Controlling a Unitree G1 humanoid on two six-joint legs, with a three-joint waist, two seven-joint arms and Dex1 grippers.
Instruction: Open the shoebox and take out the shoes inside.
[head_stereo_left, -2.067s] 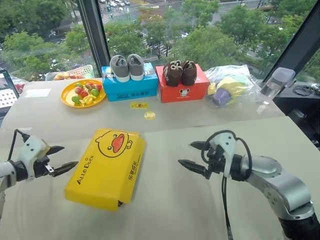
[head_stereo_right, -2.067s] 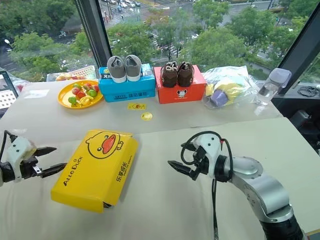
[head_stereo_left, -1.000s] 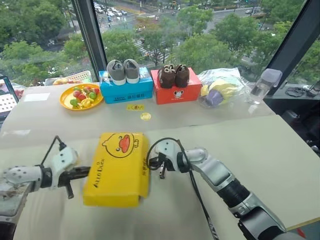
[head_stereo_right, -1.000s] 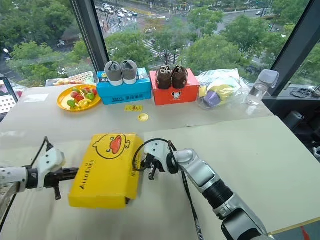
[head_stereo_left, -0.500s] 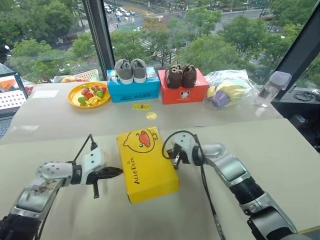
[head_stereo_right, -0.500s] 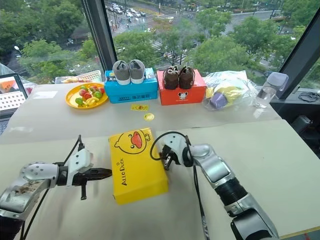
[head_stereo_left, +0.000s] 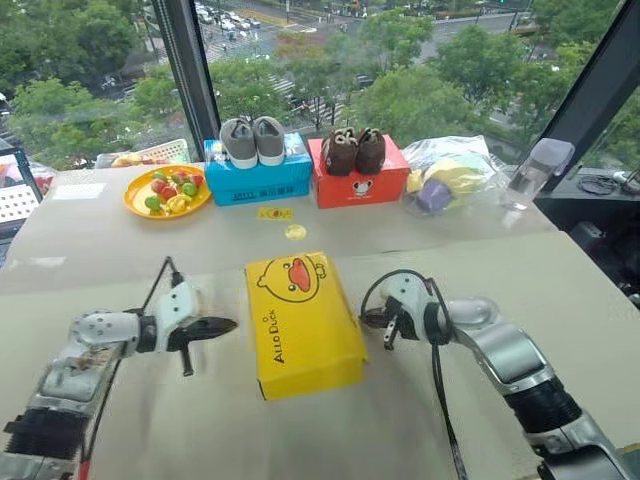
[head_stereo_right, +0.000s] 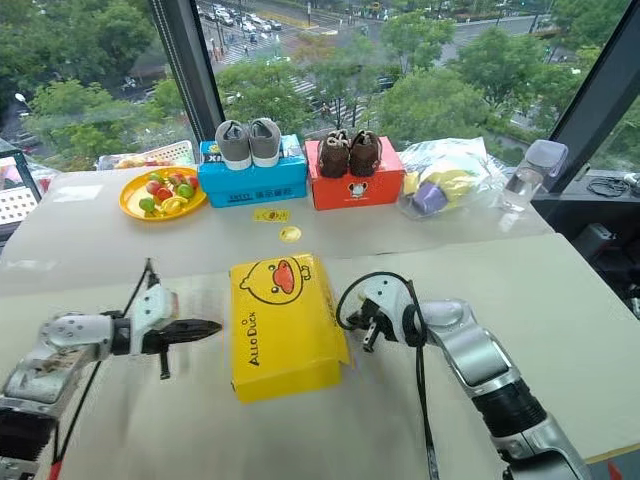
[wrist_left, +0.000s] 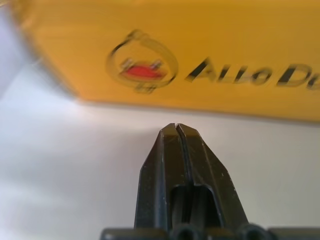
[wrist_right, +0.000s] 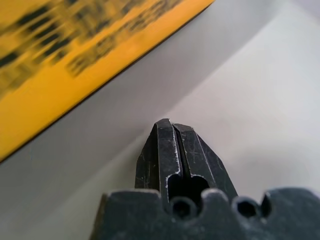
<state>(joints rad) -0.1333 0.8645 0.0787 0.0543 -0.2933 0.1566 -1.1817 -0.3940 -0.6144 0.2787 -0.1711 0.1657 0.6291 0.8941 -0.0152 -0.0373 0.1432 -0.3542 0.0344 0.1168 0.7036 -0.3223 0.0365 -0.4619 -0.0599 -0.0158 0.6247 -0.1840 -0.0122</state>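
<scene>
Two claws flank a closed shoebox (head_stereo_left: 303, 322) on the table (head_stereo_left: 560, 280), each with its black fingers pressed together and holding nothing: the left claw (head_stereo_left: 226, 325) points its tip at the box's long left side from just beside it, and the right claw (head_stereo_left: 372, 321) sits just off the long right side, apart from the cardboard. The arrangement looks like a bracketing stance, likely meant to steady or square the box before the lid is raised; the shoes, by that reading, are inside. The box lies flat between the claws, its long axis running away from the robot, the duck face at the far end. Beyond the claws, a blue box (head_stereo_left: 258, 177) and a red box (head_stereo_left: 357, 180) stand by the window.
</scene>
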